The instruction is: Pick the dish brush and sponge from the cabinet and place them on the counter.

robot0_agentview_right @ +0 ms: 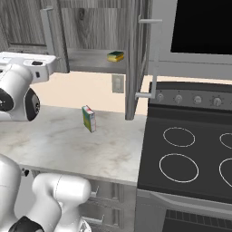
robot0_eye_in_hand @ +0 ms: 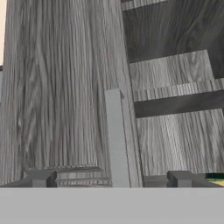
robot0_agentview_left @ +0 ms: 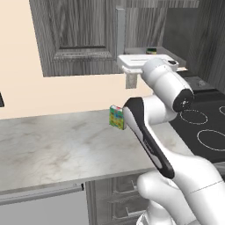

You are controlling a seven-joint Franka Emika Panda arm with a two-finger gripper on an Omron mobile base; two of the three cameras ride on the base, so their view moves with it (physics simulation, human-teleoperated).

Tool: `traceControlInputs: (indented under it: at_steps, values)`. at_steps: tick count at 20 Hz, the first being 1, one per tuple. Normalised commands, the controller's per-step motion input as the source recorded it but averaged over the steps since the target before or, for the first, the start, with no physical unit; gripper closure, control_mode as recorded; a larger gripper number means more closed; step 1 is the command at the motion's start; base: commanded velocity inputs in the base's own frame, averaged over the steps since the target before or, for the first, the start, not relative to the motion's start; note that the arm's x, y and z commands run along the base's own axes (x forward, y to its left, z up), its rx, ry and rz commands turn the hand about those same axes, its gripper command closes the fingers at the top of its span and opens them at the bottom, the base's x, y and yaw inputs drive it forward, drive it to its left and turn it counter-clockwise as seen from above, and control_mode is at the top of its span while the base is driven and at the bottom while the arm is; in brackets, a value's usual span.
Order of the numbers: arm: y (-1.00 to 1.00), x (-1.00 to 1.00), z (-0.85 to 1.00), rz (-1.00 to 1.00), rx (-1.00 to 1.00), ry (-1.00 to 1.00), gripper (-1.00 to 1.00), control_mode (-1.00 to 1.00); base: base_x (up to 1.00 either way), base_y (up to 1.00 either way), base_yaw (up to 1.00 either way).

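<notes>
- The arm rises from the base, elbow bent, and reaches forward.
- The wrist is held about level.
- The gripper (robot0_eye_in_hand: 109, 178) has its jaws spread wide, fingertips (robot0_eye_in_hand: 40, 178) well apart.
- Nothing seems to sit between them.

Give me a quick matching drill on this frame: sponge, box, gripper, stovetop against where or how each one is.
Things:
1. sponge
2. box
3. gripper
4. stovetop

Places or states:
A. standing on the counter
B. open, at the cabinet door handle
C. right of the counter
D. on the cabinet shelf

Pairs: 1-D, 2-A, 3-B, 4-C
</notes>
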Motion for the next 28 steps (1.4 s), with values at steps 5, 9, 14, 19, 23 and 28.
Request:
traceControlInputs:
  at_steps: [5,9,14,19,23,28]
  values:
    - [0.0,0.28,0.0,-0.01,0.0,0.0,-1.0,-1.0,0.0,0.0,0.0]
    - [0.0,0.29,0.0,-0.01,0.0,0.0,-1.0,-1.0,0.0,0.0,0.0]
    - [0.01,0.33,0.0,-0.02,0.0,0.0,-1.0,-1.0,0.0,0.0,0.0]
    - [0.04,0.33,0.0,-0.02,0.0,0.0,-1.0,-1.0,0.0,0.0,0.0]
    - [0.13,0.34,0.0,-0.01,0.0,0.0,-1.0,-1.0,0.0,0.0,0.0]
    - [0.12,0.32,0.0,-0.02,0.0,0.0,-1.0,-1.0,0.0,0.0,0.0]
